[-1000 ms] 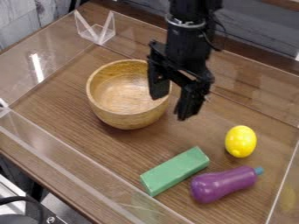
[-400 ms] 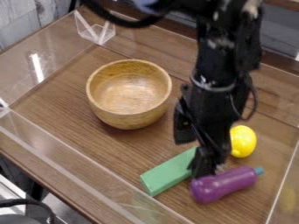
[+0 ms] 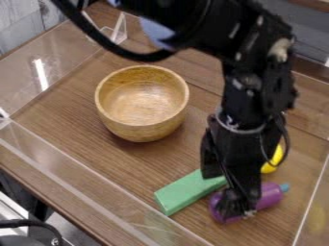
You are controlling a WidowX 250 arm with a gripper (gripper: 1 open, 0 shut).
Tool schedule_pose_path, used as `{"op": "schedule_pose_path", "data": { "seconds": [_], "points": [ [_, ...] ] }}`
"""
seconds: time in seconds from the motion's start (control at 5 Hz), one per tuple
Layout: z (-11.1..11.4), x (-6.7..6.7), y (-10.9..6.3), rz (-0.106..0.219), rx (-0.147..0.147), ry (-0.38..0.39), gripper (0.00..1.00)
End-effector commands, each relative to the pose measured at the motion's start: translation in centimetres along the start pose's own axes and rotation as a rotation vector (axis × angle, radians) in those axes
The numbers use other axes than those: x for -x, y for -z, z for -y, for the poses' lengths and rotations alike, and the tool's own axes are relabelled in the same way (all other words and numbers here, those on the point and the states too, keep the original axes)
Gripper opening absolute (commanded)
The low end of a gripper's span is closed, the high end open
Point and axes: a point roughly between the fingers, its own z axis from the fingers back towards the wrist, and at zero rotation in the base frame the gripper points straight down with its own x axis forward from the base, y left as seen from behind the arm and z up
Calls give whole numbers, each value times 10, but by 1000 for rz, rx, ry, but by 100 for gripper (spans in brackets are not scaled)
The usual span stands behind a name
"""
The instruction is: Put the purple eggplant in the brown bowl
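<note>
The purple eggplant [image 3: 253,202] lay just beside the green block [image 3: 193,190], well apart from the brown bowl [image 3: 141,103]; it looked light, stiff and slippery, best taken across its bulbous end; the gripper [image 3: 237,188] hung over it, jaws wide, empty.

No legible txt, labels, brands, nos. or signs anywhere in view; surfaces all plain, nothing printed to read.
</note>
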Motion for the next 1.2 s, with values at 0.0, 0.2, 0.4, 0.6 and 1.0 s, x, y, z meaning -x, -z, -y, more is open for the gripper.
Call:
{"op": "schedule_pose_path", "data": {
  "seconds": [0.0,0.2,0.4,0.6,1.0],
  "points": [
    [3,-8,3,37,-7,7,100],
    [5,-11,12,41,0,8,100],
    [6,-13,18,43,6,6,100],
    [6,-15,22,43,13,3,100],
    [6,-18,30,45,24,-4,100]
  ]
}}
